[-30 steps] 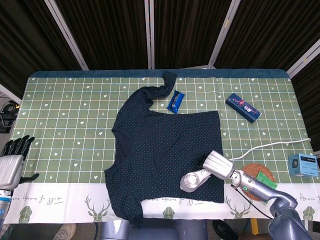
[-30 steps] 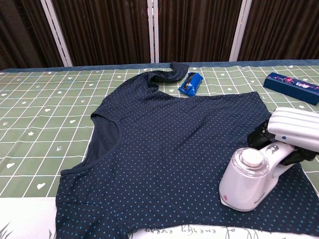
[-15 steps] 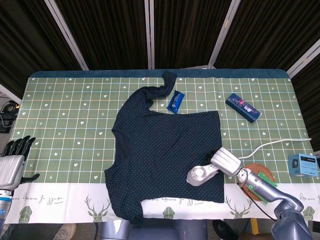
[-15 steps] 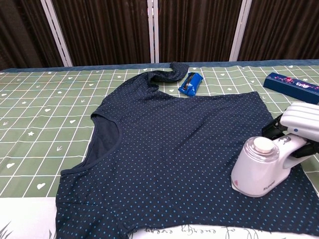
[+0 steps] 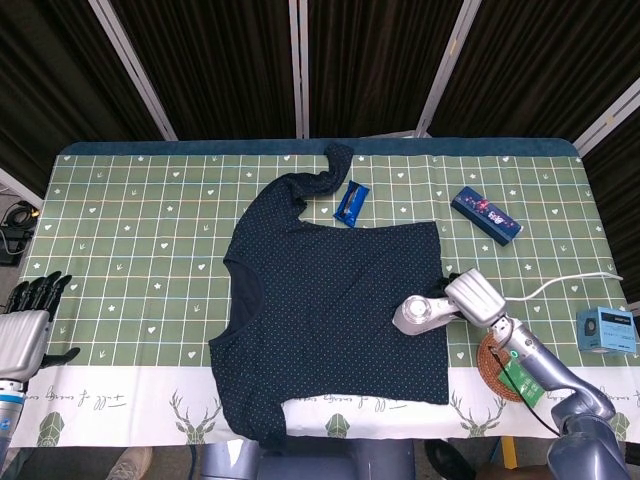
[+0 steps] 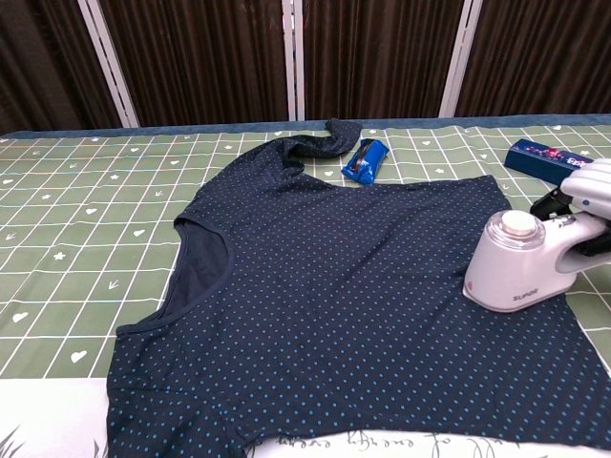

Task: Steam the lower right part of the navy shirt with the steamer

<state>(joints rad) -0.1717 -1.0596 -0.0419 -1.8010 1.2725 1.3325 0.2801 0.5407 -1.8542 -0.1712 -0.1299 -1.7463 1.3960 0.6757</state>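
Fingers of my right hand grip the steamer, its head pressed flat on the shirt just left of them. Left hand hangs spread, holding nothing. Beyond my fingers lies a blue box.

Navy shirt with pale blue dots, spread flat on surface, neckline toward left edge, one sleeve twisted up toward far side; near hem reaches white border of cloth. Steamer, white with round cap on top and grey lettering on side, sits upright on shirt near its right edge, base touching fabric, handle pointing right.
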